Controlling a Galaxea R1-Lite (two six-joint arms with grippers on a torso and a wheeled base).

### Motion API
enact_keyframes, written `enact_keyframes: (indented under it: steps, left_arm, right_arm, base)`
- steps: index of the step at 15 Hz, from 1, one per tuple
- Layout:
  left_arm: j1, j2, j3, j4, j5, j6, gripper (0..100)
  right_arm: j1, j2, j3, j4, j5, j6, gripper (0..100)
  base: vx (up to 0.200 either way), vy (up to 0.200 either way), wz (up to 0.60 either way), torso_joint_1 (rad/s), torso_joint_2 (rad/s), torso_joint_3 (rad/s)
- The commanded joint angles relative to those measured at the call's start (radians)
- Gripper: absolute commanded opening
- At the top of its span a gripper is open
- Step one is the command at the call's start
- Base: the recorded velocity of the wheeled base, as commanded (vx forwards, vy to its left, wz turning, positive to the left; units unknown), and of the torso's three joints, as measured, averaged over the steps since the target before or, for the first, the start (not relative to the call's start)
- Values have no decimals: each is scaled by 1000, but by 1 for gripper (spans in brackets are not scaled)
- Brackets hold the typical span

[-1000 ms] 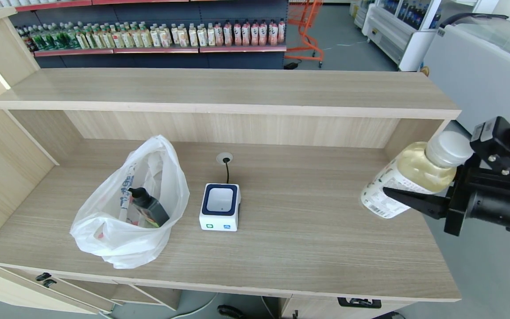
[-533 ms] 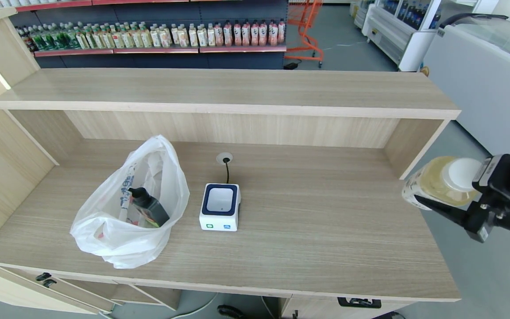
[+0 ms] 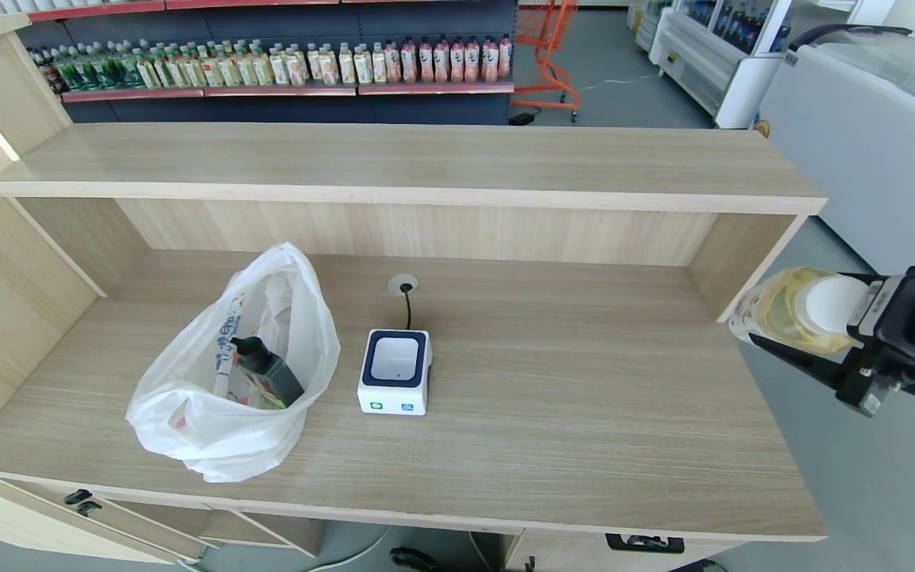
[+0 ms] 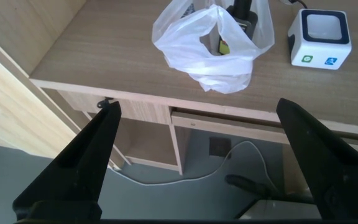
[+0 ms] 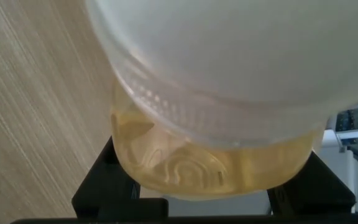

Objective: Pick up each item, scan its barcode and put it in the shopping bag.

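A bottle of yellow drink point(image 3: 783, 314) with a white cap point(image 3: 827, 304) hangs just past the counter's right end, cap towards me, and my right gripper point(image 3: 767, 330) is shut on it. In the right wrist view the bottle point(image 5: 222, 155) sits between the black fingers point(image 5: 107, 193). A white shopping bag point(image 3: 211, 397) stands open at the counter's left with a black pump bottle point(image 3: 267, 373) inside. To the bag's right sits the white barcode scanner point(image 3: 395, 370). My left gripper point(image 4: 197, 106) hangs open and holds nothing, in front of and above the counter edge, facing the bag point(image 4: 213, 43) and scanner point(image 4: 320, 38).
The wooden counter point(image 3: 569, 413) has a raised back ledge point(image 3: 410, 159) and side walls. The scanner's cable runs to a grommet point(image 3: 403, 283). Drawers point(image 4: 229, 121) sit under the front edge. Store shelves and freezers point(image 3: 862, 119) stand behind and to the right.
My right gripper has carried the bottle to the right, off the counter's right end, and turned it cap towards me. In the last half second it moved slightly to the back.
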Motion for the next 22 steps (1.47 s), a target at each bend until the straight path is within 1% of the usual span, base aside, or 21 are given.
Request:
enact_keyframes:
  steps: [1, 7, 9, 16, 20, 22]
  left_arm:
    - [0, 1, 0, 0, 1, 0, 100]
    - [0, 0, 0, 0, 1, -4, 100]
    - [0, 0, 0, 0, 1, -11, 100]
    - [0, 0, 0, 0, 1, -4, 100]
    - [0, 0, 0, 0, 1, -2, 100]
    - [0, 0, 0, 0, 1, 4, 100]
  right_arm:
    - [5, -7, -3, 1, 6, 1, 0]
    - [5, 15, -19, 4, 33, 12, 0]
    - [5, 24, -19, 2, 32, 59, 0]
    - [5, 76, -32, -1, 38, 62, 0]
    - [5, 91, -32, -1, 84, 62, 0]
    - [5, 110, -32, -1, 127, 62, 0]
  base:
    - [0, 200, 0, 2, -2, 7]
    - [0, 200, 0, 2, 4, 2]
    - [0, 200, 0, 2, 2, 5]
    - [0, 200, 0, 4, -1, 0]
    - [0, 0, 0, 0, 0, 0]
    - [200, 0, 0, 7, 5, 2]
